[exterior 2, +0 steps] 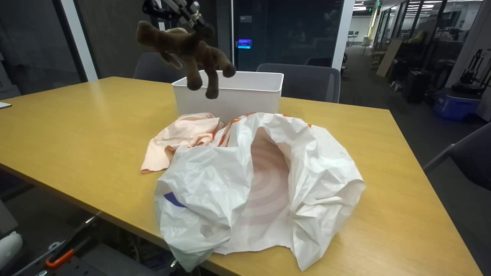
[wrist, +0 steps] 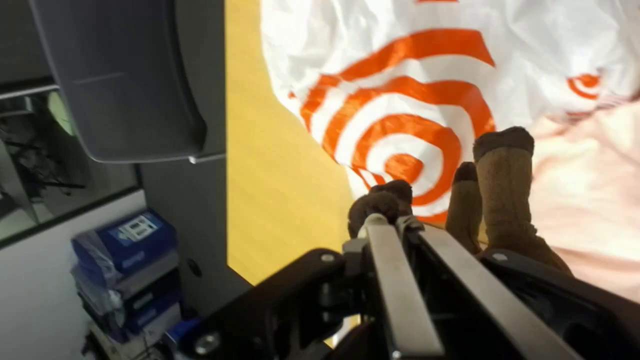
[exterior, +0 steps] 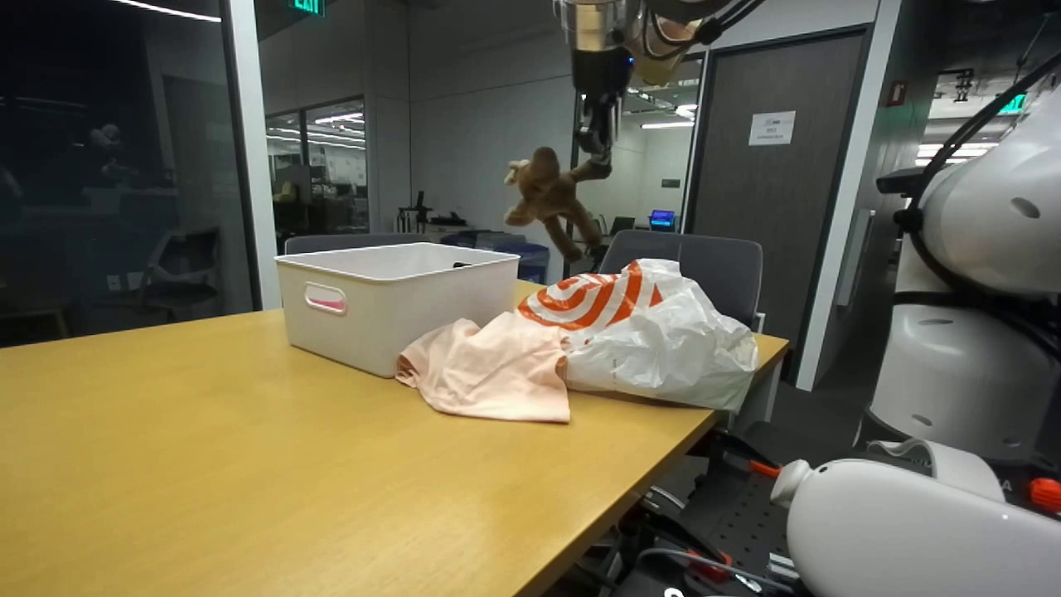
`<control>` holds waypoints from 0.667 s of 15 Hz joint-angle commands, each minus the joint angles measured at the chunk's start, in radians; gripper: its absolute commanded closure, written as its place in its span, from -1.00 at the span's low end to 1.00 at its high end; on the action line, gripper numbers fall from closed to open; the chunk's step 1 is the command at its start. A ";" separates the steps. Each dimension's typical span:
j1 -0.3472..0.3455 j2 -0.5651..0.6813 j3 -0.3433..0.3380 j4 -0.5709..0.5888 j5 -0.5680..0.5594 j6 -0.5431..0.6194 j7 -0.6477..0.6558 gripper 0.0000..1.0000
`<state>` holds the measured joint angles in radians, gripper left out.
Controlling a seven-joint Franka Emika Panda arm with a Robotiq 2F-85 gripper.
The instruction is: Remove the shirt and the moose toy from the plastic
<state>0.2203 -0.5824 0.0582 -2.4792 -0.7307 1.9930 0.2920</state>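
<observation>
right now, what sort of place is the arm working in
Probably an office meeting room: chairs stand at a wide yellowish table, with a lit green exit sign beyond.

grey chairs (exterior 2: 307, 82) by table (exterior: 282, 464) | notice (exterior: 772, 128) on door (exterior: 775, 224) | exit sign (exterior: 307, 7)

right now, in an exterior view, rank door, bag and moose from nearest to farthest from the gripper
In an exterior view:
1. moose: nearest, hanging from the gripper
2. bag: lower down, on the table
3. door: farthest, in the background beyond the table, to the picture's right
</observation>
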 commanded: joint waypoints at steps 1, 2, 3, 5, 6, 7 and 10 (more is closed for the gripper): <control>-0.007 0.166 0.018 0.053 0.110 0.223 -0.047 0.96; -0.010 0.211 0.020 0.055 0.149 0.289 -0.077 0.96; -0.011 0.250 0.019 0.057 0.196 0.342 -0.116 0.96; -0.007 0.315 0.014 0.058 0.310 0.415 -0.220 0.96; 0.000 0.344 0.011 0.061 0.379 0.432 -0.283 0.96; 0.009 0.367 0.007 0.069 0.456 0.433 -0.353 0.37; 0.003 0.400 0.010 0.115 0.651 0.320 -0.503 0.20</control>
<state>0.2253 -0.2146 0.0714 -2.4361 -0.2118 2.4052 -0.0953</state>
